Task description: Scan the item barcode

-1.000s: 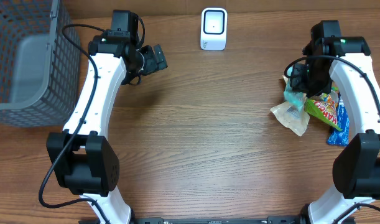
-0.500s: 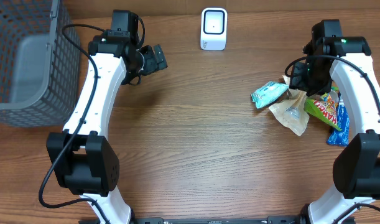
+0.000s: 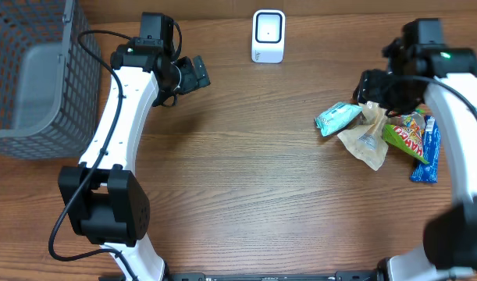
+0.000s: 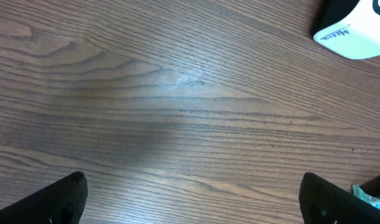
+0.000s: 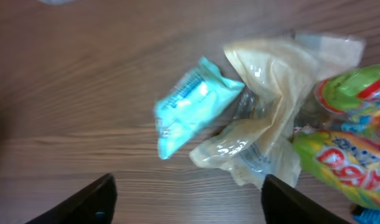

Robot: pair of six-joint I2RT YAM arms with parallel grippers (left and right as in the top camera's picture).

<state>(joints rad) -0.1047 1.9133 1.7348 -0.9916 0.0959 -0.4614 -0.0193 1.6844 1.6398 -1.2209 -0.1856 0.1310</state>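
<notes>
Right end effector [image 5: 188, 199] hangs above the pile at the right side of the counter [image 3: 246, 179], fingers spread wide with nothing between them. Left end effector [image 4: 193, 196] is likewise fully spread and empty, poised over bare wood near the white scanner [image 3: 268, 36], which stands at the far edge, centre. The teal packet [image 3: 337, 117] lies flat on the counter at the left fringe of the pile, its right end touching the crumpled clear wrapper [image 3: 365, 142]. A green snack bag [image 3: 404, 134] and a blue packet [image 3: 428, 156] lie beyond. A grey basket [image 3: 35, 78] sits at far left. Assessment: the step in hand appears to be picking up one item, and the teal packet is the most accessible. Recommendation: descend over its free left half, well off the wrapper, so the fingers close across the narrow width and drag nothing else along. Barcode position cannot be determined from these views. Grip by an edge to leave both faces unobstructed, then present each face squarely to the scanner window.
</notes>
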